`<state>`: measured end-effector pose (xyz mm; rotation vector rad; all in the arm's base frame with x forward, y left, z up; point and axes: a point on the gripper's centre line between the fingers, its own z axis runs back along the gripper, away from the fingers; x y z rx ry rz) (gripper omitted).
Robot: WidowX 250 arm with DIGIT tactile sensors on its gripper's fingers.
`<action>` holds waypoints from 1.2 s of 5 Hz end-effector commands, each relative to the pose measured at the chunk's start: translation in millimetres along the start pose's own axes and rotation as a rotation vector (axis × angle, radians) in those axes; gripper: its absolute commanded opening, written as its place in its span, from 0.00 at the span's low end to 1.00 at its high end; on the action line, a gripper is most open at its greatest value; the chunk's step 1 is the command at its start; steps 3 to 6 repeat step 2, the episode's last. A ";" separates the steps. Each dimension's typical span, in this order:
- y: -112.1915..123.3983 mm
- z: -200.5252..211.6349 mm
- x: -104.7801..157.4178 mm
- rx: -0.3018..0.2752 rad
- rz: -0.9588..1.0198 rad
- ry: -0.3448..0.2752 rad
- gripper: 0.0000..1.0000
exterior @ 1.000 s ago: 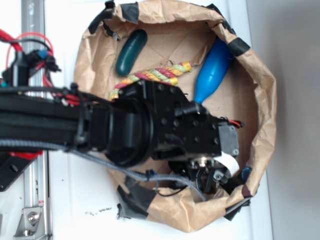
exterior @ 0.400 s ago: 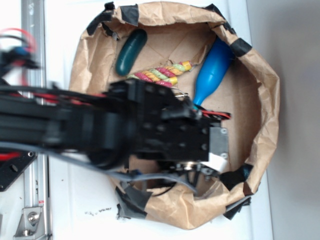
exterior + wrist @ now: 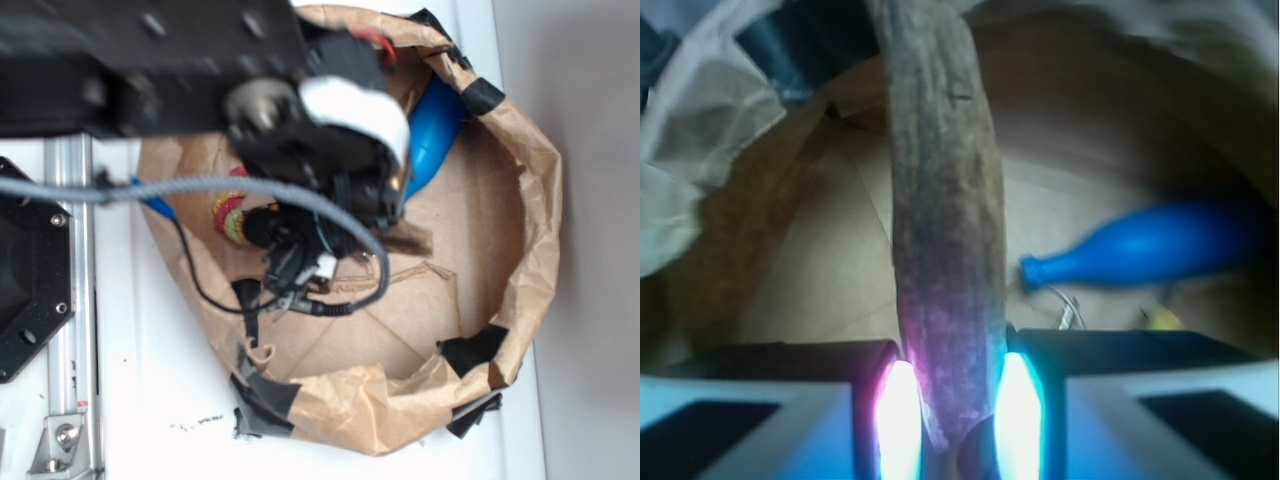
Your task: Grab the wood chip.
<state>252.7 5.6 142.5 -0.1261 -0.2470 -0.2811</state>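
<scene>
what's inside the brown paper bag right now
The paper bag holds a blue bottle and a rope toy peeking out. The gripper pinches the wood chip. The arm covers the rest.

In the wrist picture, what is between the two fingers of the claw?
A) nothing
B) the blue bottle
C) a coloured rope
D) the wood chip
D: the wood chip runs between the lit pads of the claw, while the blue bottle lies apart on the paper.

No readable text, label, brand, number or sign shows in either view: nothing legible on the arm, the bottle or the paper.
</scene>
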 end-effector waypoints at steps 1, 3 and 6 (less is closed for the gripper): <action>-8.3 20.1 9.5 0.052 0.057 -0.067 0.00; -8.3 17.5 10.3 0.103 0.065 -0.024 0.00; -8.3 17.5 10.3 0.103 0.065 -0.024 0.00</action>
